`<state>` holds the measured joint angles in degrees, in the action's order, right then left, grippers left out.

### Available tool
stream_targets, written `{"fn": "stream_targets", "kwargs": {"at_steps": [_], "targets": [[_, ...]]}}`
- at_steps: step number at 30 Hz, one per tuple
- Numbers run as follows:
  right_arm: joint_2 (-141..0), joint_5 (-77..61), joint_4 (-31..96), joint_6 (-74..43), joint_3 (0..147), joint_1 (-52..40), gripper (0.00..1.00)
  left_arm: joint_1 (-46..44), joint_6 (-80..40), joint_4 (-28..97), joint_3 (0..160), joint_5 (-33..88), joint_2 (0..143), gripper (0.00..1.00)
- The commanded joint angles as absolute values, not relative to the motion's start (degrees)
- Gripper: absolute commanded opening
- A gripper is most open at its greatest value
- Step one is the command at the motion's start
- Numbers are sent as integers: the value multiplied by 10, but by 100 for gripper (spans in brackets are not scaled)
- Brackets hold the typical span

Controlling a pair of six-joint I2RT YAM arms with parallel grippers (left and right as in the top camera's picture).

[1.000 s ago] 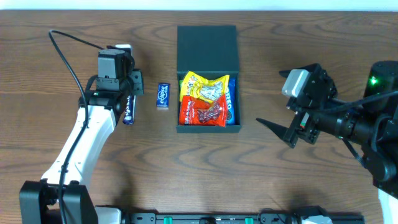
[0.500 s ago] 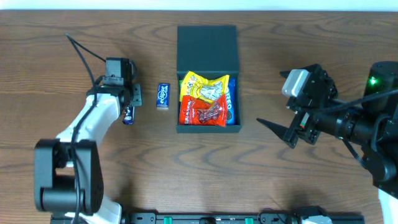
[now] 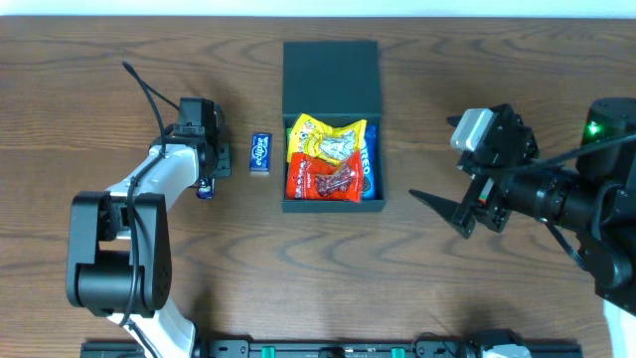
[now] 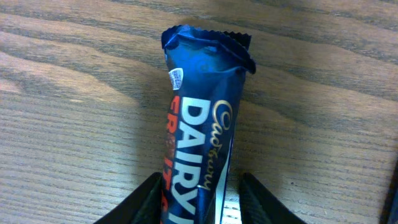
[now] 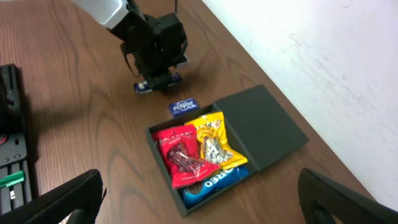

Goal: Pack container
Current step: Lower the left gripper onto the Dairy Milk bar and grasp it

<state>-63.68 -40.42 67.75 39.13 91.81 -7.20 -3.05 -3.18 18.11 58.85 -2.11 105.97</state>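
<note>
Here, the left arm (image 3: 149, 184) folds back on itself with its wrist pointing down at the desk (image 3: 79, 99). The left fingers (image 4: 143, 205) straddle a chocolate bar (image 4: 199, 124); whether they clench it I cannot tell. A gum pack (image 3: 260, 154) lies just right of them. The container (image 3: 331, 80) sits mid-desk, lid open flat, packets (image 3: 323, 159) inside. The right arm (image 3: 556, 194) reaches in from the far right, its right fingers (image 5: 68, 196) spread wide, released.
</note>
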Motion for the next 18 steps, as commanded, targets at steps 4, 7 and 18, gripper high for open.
{"fn": "stream_targets", "kwargs": {"at_steps": [4,7,18], "targets": [[-637,-407,679,382,922,-68,99,-29,-39,185,592,-31,1079,19],[-637,-407,677,382,922,-68,99,-29,-59,186,595,-29,1078,16],[-637,-373,643,382,922,-68,99,-32,-63,204,662,29,997,16]]}}
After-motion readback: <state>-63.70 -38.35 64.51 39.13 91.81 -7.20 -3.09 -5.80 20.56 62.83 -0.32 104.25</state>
